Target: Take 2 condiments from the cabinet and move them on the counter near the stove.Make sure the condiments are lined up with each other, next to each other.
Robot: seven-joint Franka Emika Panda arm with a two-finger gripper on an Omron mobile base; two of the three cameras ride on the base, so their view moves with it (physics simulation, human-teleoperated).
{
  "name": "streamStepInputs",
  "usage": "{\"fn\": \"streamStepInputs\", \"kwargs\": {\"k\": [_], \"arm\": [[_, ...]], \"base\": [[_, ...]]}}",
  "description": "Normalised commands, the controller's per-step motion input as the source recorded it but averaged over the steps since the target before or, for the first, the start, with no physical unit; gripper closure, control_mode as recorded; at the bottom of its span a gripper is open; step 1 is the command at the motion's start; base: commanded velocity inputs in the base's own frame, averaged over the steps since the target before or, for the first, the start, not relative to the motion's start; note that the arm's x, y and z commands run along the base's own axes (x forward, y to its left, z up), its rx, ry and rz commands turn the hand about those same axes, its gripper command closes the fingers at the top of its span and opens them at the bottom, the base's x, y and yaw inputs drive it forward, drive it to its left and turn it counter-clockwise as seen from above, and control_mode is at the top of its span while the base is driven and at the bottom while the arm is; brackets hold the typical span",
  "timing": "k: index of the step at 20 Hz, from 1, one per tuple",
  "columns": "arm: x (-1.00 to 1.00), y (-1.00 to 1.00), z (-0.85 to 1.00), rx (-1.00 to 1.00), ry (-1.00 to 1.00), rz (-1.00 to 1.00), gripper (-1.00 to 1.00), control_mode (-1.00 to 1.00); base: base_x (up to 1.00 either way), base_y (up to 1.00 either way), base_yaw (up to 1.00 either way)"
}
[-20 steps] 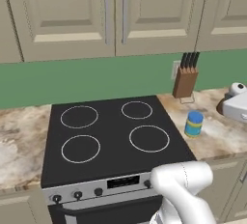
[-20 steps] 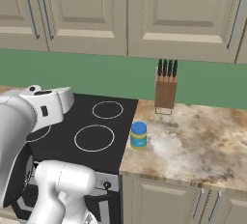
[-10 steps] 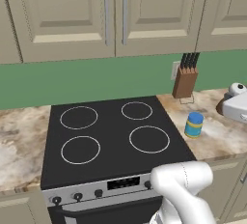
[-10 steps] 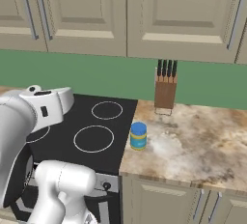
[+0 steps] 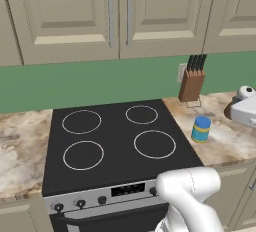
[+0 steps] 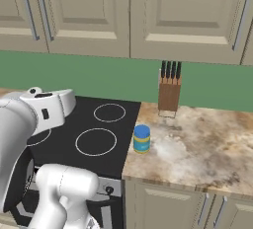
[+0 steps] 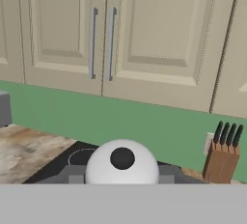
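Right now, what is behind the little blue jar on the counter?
Behind the blue jar stands a wooden knife block with dark handles, against the green wall. A small wire thing at the block's foot is too tiny to tell. Nothing hides behind the jar.

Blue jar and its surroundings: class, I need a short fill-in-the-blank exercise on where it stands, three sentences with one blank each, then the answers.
1. The blue jar stands on the counter just right of the ____.
2. Behind the jar, against the green wall, stands a wooden ____ block.
3. The stove has ____ white ring burners.

Missing words: stove; knife; four
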Motion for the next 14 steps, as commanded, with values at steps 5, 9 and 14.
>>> {"fn": "streamStepInputs", "kwargs": {"k": [5,9,14], "arm": [[0.01,-0.02,0.0,0.01,0.0,0.0,1.0,-1.0],[0.12,-0.15,-0.09,0.03,0.0,0.0,1.0,-1.0],[0.21,-0.2,-0.21,0.01,0.0,0.0,1.0,-1.0]], "base": [[0.0,0.0,0.0],[0.0,0.0,0.0],[0.0,0.0,0.0]]}}
